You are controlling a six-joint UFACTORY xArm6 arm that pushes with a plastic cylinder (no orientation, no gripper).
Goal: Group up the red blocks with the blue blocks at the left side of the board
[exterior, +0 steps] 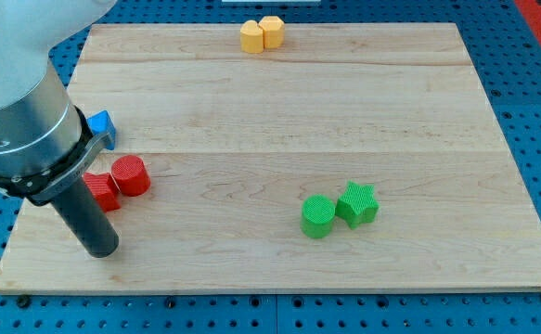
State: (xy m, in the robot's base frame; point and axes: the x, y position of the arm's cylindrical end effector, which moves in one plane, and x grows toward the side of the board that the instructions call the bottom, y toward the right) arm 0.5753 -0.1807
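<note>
On the wooden worktop (279,102), the red cylinder (131,175) sits at the view's left, touching a second red block (101,191) half hidden behind the rod. A blue block (101,124) peeks out just above them. My tip (102,250) rests below the red pair, near but apart. There are no fingers here, only the rod. Two yellow blocks (262,34) touch at the top edge; a green cylinder (318,216) and green star (357,204) touch lower right. No writing shows.
</note>
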